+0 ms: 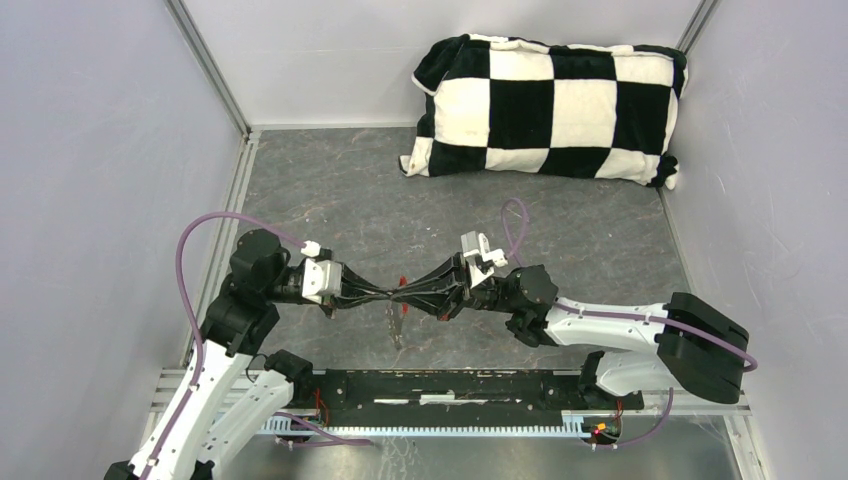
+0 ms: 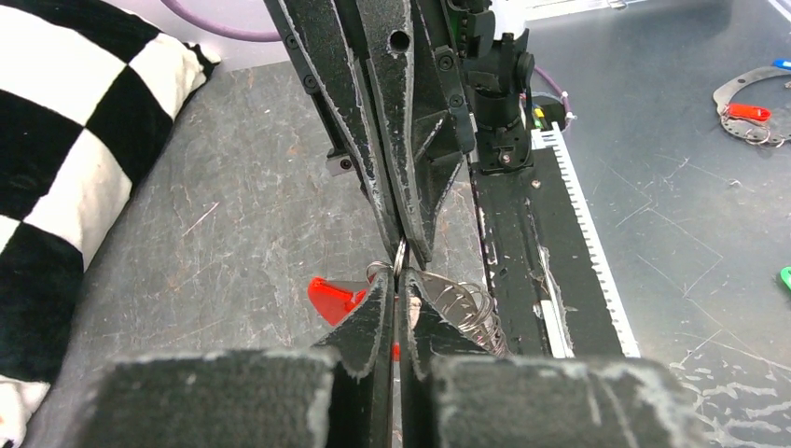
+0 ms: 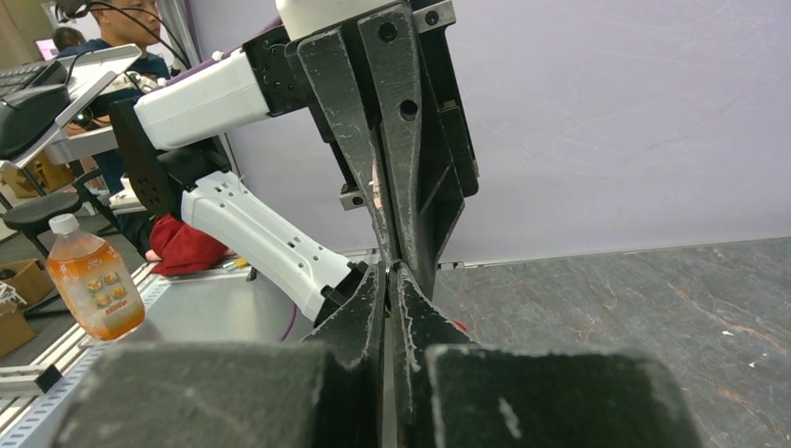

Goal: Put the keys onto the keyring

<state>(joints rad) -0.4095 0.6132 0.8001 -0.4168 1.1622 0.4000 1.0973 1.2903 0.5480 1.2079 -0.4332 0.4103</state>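
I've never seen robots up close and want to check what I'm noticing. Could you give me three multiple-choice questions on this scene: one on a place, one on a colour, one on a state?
1. Where does the chequered pillow lie on the table?
A. At the far right, by the back wall.
B. Between the arms' bases.
C. At the near left corner.

2. What colour is the plastic piece beside the pincer tips?
A. Yellow.
B. Red.
C. White.

3. How do the left pincer and the right pincer stand?
A. Both wide open.
B. One open, one shut.
C. Both shut, tip to tip on the keyring.

Answers:
1 A: the top view shows it in that far corner.
2 B: it shows bright red in the left wrist view.
3 C: no gap shows between either pair of fingers.
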